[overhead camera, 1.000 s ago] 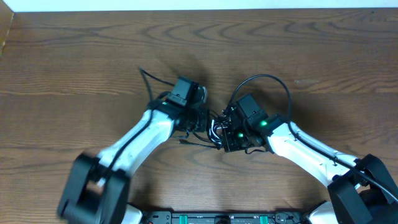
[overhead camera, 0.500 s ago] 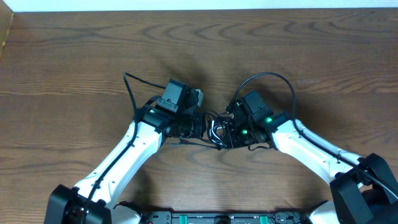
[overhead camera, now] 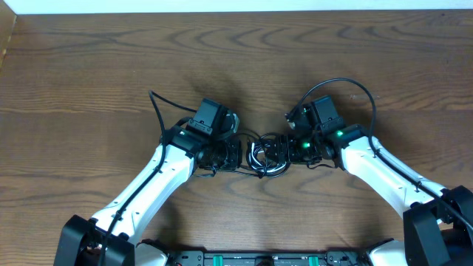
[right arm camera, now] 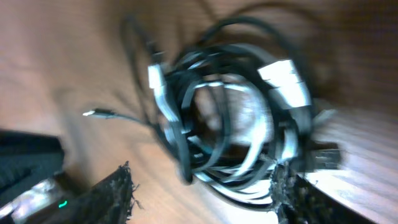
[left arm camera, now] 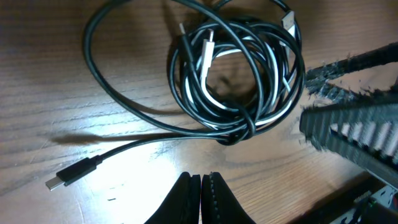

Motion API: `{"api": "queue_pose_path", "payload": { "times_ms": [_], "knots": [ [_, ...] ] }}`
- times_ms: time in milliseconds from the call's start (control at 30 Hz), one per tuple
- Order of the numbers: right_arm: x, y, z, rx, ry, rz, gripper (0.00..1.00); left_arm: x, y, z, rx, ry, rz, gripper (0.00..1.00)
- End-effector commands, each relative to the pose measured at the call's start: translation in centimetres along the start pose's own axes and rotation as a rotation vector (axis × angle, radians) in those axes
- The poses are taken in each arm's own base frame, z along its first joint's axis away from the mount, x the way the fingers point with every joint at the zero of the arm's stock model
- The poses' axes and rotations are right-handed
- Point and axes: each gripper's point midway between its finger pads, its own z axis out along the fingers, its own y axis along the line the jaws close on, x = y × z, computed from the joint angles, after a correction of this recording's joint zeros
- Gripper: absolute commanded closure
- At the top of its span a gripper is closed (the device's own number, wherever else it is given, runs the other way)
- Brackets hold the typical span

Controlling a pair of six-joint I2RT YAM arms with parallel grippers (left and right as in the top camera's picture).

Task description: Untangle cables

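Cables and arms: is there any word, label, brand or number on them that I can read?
None readable: the cables and the plug show no print, the left arm and right arm show no lettering, and the right wrist view is blurred.

No writing, label, brand, number or sign could be read in any view. The cables (left arm camera: 230, 127), coiled in the upper middle of the left wrist frame, carried no legible marking on cords or plugs. The right wrist view was too blurred for any print to be made out.
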Motion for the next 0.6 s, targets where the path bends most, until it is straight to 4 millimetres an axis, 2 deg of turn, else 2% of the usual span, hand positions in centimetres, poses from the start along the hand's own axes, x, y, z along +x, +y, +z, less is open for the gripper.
{"api": "queue_pose_path", "payload": {
  "times_ms": [0, 200, 367, 433, 533, 567],
  "knots": [
    [-1.1, -2.3, -0.2, 0.164, -0.094, 0.086, 0.27, 0.2, 1.0, 0.3, -0.042, 0.001, -0.061, 0.91],
    [-1.0, -3.6, 0.8, 0.271, -0.132, 0.17, 0.27, 0.5, 1.1, 0.4, -0.045, 0.01, -0.064, 0.91],
    [-0.2, -3.2, 3.3, 0.287, -0.114, 0.194, 0.31, 0.5, 1.1, 0.4, -0.045, 0.01, -0.064, 0.91],
    [0.3, -3.7, 4.0, 0.318, -0.109, 0.231, 0.38, 0.6, 1.1, 0.4, -0.047, 0.013, -0.065, 0.91],
    [1.1, -4.6, 5.1, 0.347, -0.086, 0.311, 0.6, 0.9, 1.3, 0.4, -0.052, 0.024, -0.069, 0.91],
    [1.2, -4.9, 5.3, 0.355, -0.08, 0.326, 0.62, 0.9, 1.3, 0.4, -0.053, 0.025, -0.07, 0.9]
  ]
}}
